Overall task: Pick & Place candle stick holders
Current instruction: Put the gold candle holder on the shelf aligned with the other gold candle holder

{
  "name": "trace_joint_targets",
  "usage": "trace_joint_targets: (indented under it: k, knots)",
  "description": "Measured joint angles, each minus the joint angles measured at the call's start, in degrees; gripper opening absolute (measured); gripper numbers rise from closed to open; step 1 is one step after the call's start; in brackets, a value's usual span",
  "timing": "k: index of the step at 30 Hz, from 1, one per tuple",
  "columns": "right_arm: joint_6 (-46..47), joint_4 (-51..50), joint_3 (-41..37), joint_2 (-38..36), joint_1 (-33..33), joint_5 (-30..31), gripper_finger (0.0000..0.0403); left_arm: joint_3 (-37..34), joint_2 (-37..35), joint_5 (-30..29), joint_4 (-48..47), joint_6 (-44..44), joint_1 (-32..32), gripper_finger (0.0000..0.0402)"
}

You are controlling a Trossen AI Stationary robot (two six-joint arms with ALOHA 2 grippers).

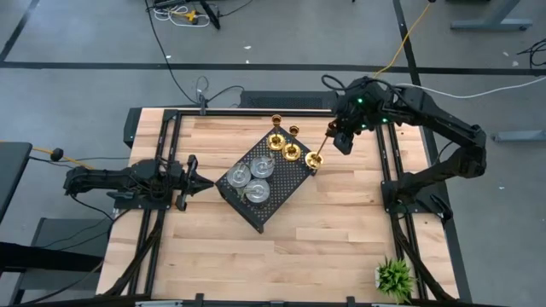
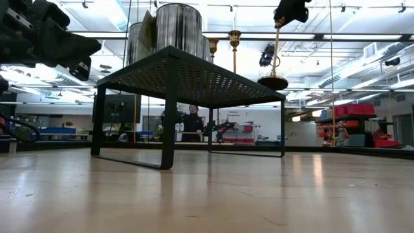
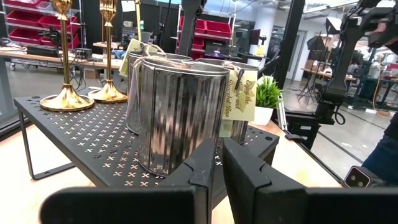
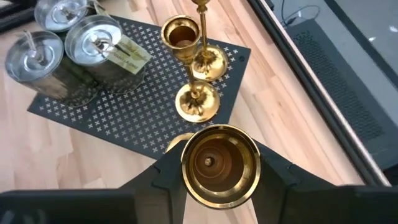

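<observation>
A black perforated tray (image 1: 286, 189) stands mid-table. Three squat silver holders (image 1: 253, 177) stand on its left part, and two gold candle stick holders (image 1: 284, 145) stand on their round bases at its far corner. My right gripper (image 1: 335, 138) is shut on a third gold holder (image 1: 315, 159), tilted over the tray's right corner. My left gripper (image 1: 203, 182) is shut and empty, level, just left of the tray. In the left wrist view it (image 3: 217, 168) points at the silver holders (image 3: 177, 115). My right gripper pinches the gold holder's cup (image 4: 219, 163) at the top of its stem, between its two fingers (image 4: 273, 180). The fingers come from above and from the far right. The stem (image 2: 277, 48) hangs below them. The round base (image 2: 273, 82) is at the tray's right corner; I cannot tell whether it touches.
A small green plant (image 1: 394, 275) stands at the table's near right corner. Black rails (image 1: 166, 153) run along the table's left and right sides. Bare wood lies near the tray's front. A person (image 2: 192, 123) stands far off in the room.
</observation>
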Motion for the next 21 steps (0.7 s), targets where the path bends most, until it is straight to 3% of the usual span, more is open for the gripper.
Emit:
trace_joint_targets:
  k: [12,21]
  knots:
    - [-1.5,-10.3,14.4,8.7,5.3,6.0,0.0134,0.0,0.0,0.0,0.0,0.0,0.0,0.0039]
    - [-1.7,-10.5,15.7,13.5,7.4,8.0,0.0134,0.0,0.0,0.0,0.0,0.0,0.0,0.0039]
